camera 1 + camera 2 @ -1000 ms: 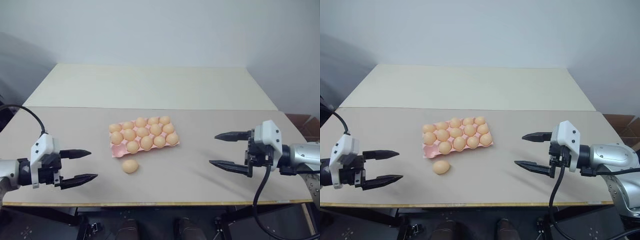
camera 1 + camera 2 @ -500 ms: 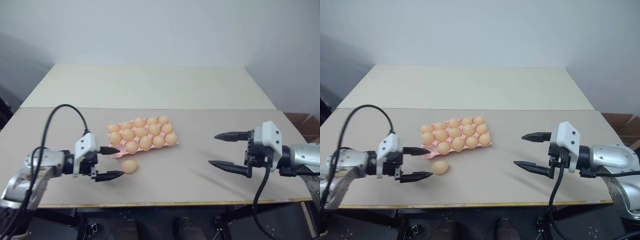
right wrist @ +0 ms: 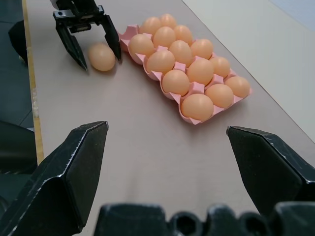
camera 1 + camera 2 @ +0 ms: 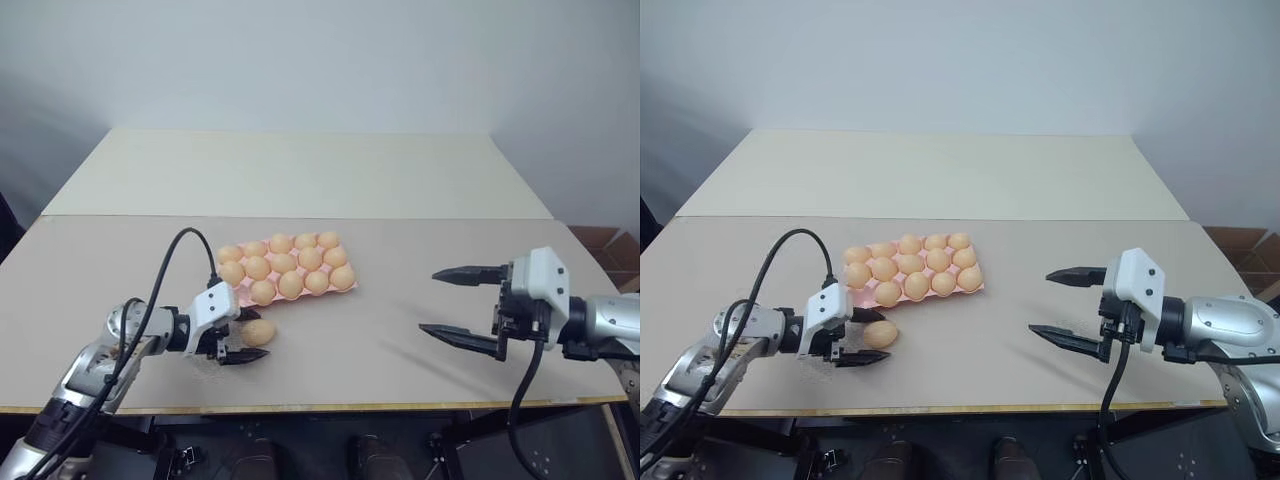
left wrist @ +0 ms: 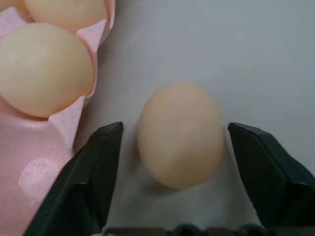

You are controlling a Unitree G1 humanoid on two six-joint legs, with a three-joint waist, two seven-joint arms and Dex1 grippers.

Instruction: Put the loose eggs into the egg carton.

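Left gripper [image 5: 172,147] brackets the loose egg [image 5: 180,133] on the table [image 4: 400,330] — fingers partly spread, a gap on each side, no contact yet. You're at the grasp step. Just beside it sits the egg carton [image 4: 233,301], one near corner cup empty. Close gently, lift, carry it there. Right gripper [image 4: 450,305] hangs wide, well apart.

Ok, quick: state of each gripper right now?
Left gripper: open, fingers either side of the loose egg, gaps visible, not gripping.
Right gripper: open, holding nothing.
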